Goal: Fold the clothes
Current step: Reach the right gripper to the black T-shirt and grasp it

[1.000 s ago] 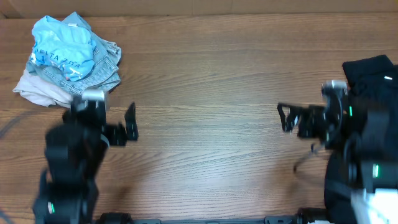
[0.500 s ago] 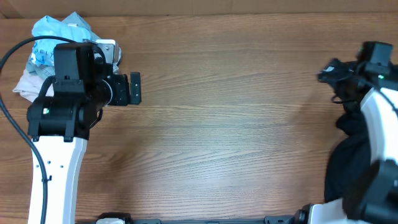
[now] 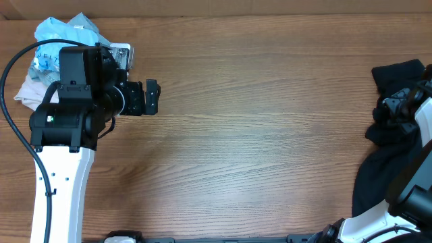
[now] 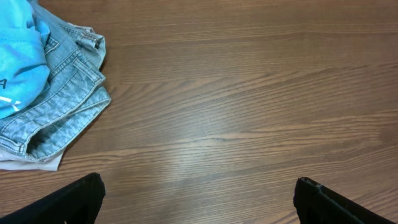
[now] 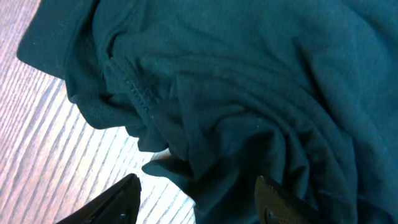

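Black T-shirts (image 3: 398, 71) at 3 o'clock: right hand (image 5: 198, 198) now down on them, fingers apart straddling fabric fold, closing; pickup seemingly starting. Left hand (image 3: 151, 97) wide open, empty.

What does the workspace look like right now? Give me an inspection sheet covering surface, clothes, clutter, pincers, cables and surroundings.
Surface: wooden table, bare across the middle.
Job's things: black clothes heaped at the right edge, unfolded.
Clutter: light blue garment, denim piece and pale cloth piled at the far left corner.
Pincers: left pincer open over bare wood; right pincer open, straddling a fold of the black clothes, no grip seen.
Cables: black cable looping near the left edge.
Surroundings: nothing seen.
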Tool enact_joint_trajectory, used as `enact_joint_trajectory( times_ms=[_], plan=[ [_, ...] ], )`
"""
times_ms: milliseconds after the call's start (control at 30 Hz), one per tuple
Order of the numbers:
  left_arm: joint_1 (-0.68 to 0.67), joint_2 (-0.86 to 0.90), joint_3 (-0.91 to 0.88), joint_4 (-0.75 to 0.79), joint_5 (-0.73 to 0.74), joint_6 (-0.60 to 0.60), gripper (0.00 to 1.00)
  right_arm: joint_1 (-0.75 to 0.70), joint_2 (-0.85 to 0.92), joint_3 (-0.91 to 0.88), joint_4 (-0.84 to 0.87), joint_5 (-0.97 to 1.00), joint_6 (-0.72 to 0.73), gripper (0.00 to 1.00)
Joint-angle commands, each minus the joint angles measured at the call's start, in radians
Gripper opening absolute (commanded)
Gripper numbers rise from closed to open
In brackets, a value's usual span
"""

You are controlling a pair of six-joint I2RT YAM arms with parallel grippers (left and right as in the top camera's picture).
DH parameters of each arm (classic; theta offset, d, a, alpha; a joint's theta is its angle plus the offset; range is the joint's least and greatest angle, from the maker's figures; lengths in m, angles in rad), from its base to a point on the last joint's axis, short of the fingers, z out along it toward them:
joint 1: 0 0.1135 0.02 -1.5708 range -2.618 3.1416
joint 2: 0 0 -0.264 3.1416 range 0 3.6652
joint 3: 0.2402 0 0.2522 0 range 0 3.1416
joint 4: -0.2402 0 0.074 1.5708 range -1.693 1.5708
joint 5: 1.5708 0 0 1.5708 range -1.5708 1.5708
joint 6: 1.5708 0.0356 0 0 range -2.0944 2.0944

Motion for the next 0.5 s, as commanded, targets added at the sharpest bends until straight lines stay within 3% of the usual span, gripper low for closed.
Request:
enact_joint_trajectory(
  times_ms=[0,167,467],
  plan=[
    [0.005,-0.002,0.032,0.000,0.019,-0.021,1.00,0.006,0.010,-0.029,0.024,-0.023,-0.011,0.63],
    [0.005,-0.002,0.032,-0.004,0.019,-0.021,1.00,0.016,0.020,-0.033,0.002,-0.026,-0.011,0.65],
    [0.005,-0.002,0.032,-0.007,0.019,-0.021,1.00,0.018,0.021,-0.045,-0.051,-0.027,0.016,0.60]
  ],
)
